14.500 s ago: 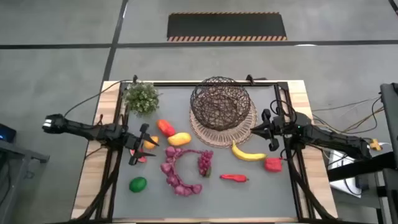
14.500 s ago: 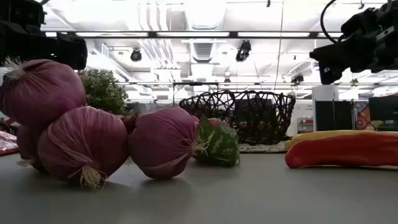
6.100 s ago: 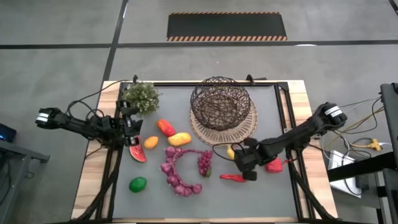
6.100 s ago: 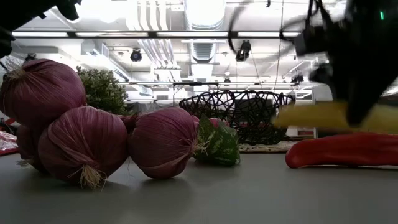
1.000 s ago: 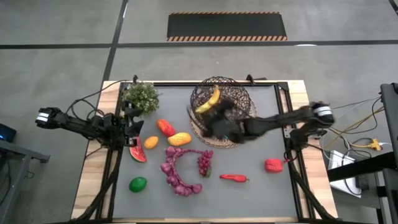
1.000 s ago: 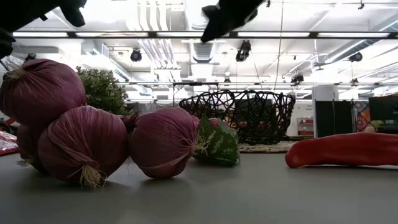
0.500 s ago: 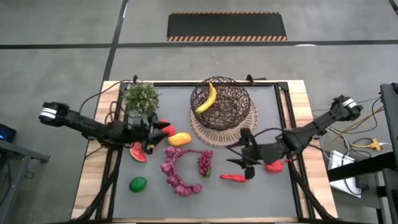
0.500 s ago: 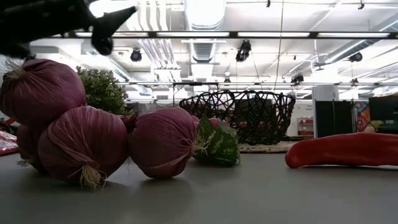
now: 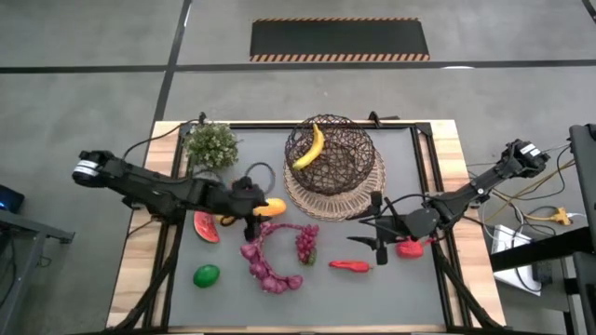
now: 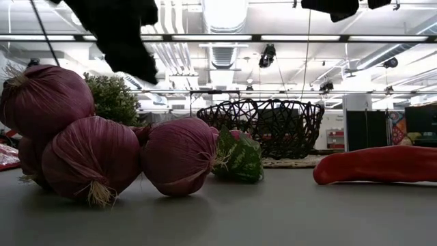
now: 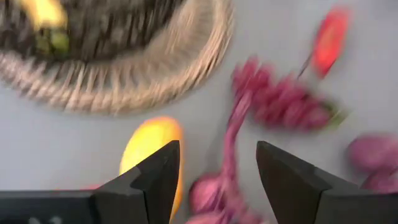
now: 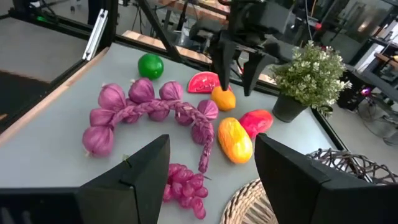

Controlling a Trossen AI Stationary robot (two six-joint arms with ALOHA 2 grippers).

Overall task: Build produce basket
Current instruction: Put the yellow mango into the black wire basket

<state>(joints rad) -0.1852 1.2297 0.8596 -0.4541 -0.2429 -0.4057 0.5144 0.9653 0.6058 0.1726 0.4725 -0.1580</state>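
High view showed the grey surface (image 9: 400,288) near to far: nearest lay the green lime (image 9: 207,275), then the braided purple string (image 9: 264,262) of 6 or so bulbs, the grapes (image 9: 306,242) and a long red pepper (image 9: 351,266). The right claw (image 9: 377,239) hovered high up, beyond and to the right of that pepper, with its fingers spread apart and holding nothing; a second, rounder red pepper (image 9: 410,248) sat just beside it toward the surface's right edge. Farther back the watermelon slice (image 9: 205,226) lay near the left rail, and the left claw (image 9: 250,202) hung over the orange and the yellow mango (image 9: 272,207). Left wrist view showed its 2 fingers (image 11: 155,177) parted and empty, the mango (image 11: 151,149) behind the left one. Right wrist view showed the orange (image 12: 223,98) directly under the left claw (image 12: 237,68). Farthest, the basket (image 9: 331,154) stood on a woven mat (image 9: 358,195) with 1 banana (image 9: 312,148) lying inside it; a leafy plant (image 9: 212,145) stood at the far left corner.
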